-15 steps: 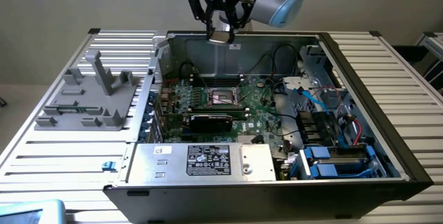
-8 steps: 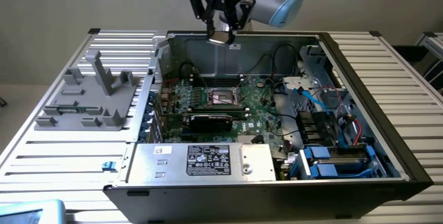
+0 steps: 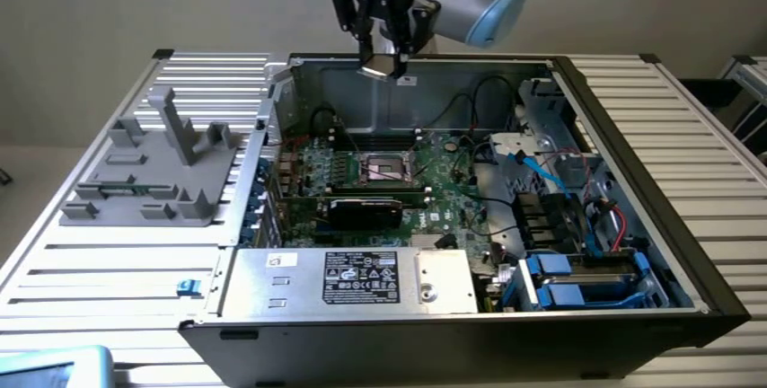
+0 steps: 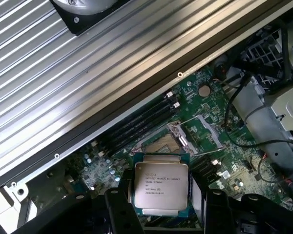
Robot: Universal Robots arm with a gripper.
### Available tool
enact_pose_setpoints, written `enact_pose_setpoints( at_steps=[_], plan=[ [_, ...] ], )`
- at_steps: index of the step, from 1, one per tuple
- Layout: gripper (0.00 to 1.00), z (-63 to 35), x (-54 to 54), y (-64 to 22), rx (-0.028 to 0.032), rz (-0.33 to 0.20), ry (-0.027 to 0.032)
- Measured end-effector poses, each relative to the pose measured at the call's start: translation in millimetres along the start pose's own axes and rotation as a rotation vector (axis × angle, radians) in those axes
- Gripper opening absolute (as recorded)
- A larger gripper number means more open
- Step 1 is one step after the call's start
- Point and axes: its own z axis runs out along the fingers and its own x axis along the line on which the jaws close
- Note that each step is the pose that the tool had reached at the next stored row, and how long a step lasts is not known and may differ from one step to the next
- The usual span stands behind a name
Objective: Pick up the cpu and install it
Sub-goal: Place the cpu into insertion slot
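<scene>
CPU (image 4: pixel 161 189) is clamped flat in the hand (image 3: pixel 386 57), high above the open socket (image 3: pixel 390 168) beneath; a tilted or misaligned descent could bend its pins.

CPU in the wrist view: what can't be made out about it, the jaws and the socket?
- cpu underside: wrist view, faces away from the camera.
- Where the jaws touch its sides: wrist view, lost in shadow.
- socket contacts: exterior view, too small; wrist view, partly behind the cpu.
</scene>
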Motion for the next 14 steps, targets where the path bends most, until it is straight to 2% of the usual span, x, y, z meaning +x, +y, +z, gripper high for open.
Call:
enact_pose_setpoints(
  at_steps=[14],
  plan=[
    [0.56, 0.4, 0.0, 0.0, 0.0034, 0.225, -0.0071]
  ],
)
